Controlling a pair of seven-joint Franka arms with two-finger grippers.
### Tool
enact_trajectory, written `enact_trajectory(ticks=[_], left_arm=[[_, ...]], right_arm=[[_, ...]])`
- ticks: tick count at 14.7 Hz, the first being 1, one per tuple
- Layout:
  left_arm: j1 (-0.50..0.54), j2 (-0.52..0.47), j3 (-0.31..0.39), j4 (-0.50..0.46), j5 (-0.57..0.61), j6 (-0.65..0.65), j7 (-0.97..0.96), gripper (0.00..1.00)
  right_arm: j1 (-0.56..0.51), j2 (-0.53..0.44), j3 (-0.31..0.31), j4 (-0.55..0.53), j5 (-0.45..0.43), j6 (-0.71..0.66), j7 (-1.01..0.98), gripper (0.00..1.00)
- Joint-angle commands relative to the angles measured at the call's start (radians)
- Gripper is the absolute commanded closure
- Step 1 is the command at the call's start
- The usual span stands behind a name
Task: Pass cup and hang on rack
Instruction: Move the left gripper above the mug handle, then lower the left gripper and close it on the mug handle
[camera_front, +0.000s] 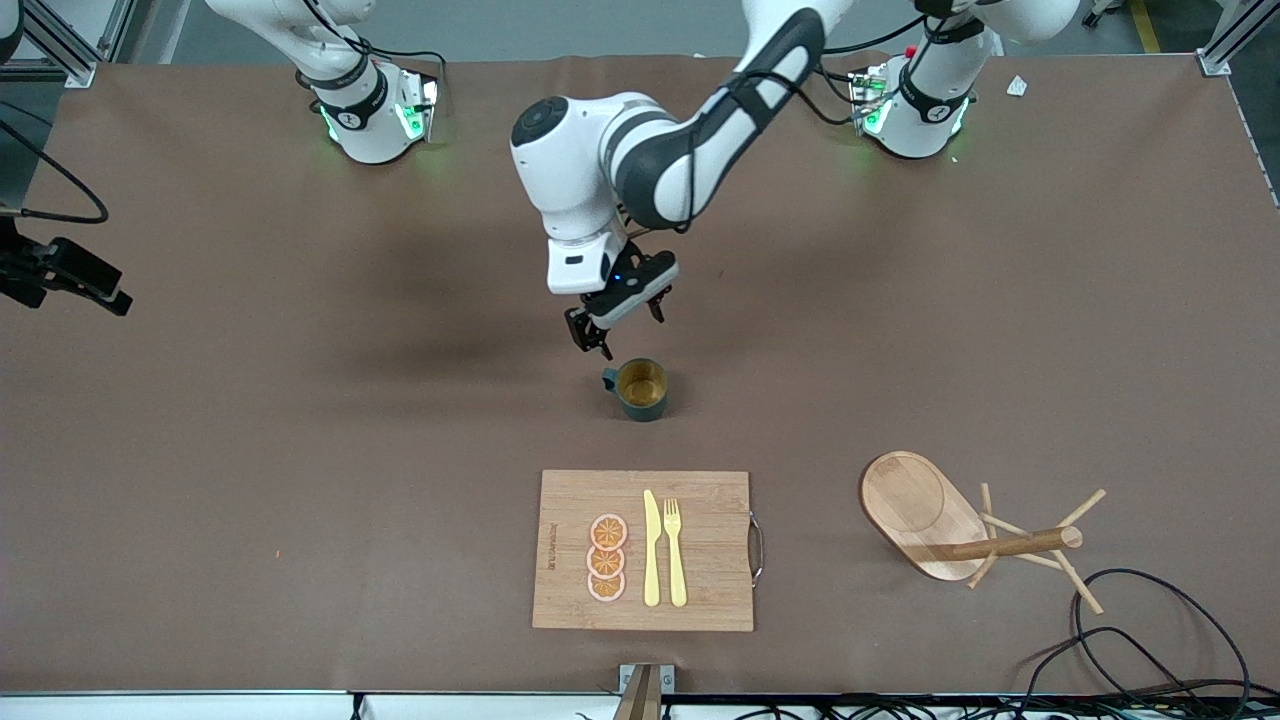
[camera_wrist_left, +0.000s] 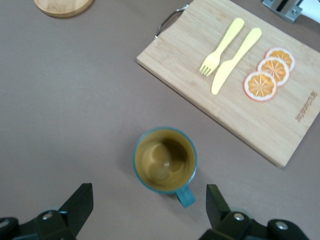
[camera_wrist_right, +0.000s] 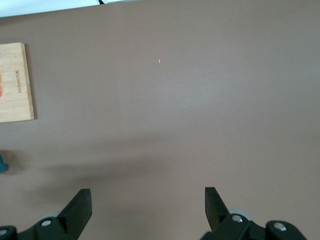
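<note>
Front view looks down from high across the table; both wrist views share the cutting board (camera_front: 645, 550).

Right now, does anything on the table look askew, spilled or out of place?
No: the rack stands upright toward the left arm's end of the table, its oval base flat on the table and its post rising from it, so a peg can take the cup. The cup stands upright and empty; nothing is spilled.

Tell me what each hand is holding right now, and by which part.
Nothing is held. The left hand is open in the air just above the cup, not touching it. The right hand is open over bare table.
</note>
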Motion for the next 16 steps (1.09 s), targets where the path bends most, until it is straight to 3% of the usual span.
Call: enact_trajectory(ticks=[1,5,16], left_arm=[[-0.063,0.087,0.055,0.045,0.061,0.076,-0.011,0.01],[-0.100,0.187,0.116,0.117,0.065,0.127,-0.011,0.02],[-0.116,0.253,0.161,0.137,0.064,0.147,-0.114,0.02]], right_arm=[[-0.016,-0.018,0.015,0.028,-0.010,-0.032,-0.016,0.00],[-0.016,-0.018,0.015,0.027,-0.009,-0.041,-0.018,0.00],[-0.012,-0.017,0.017,0.022,-0.009,-0.045,-0.019,0.00]])
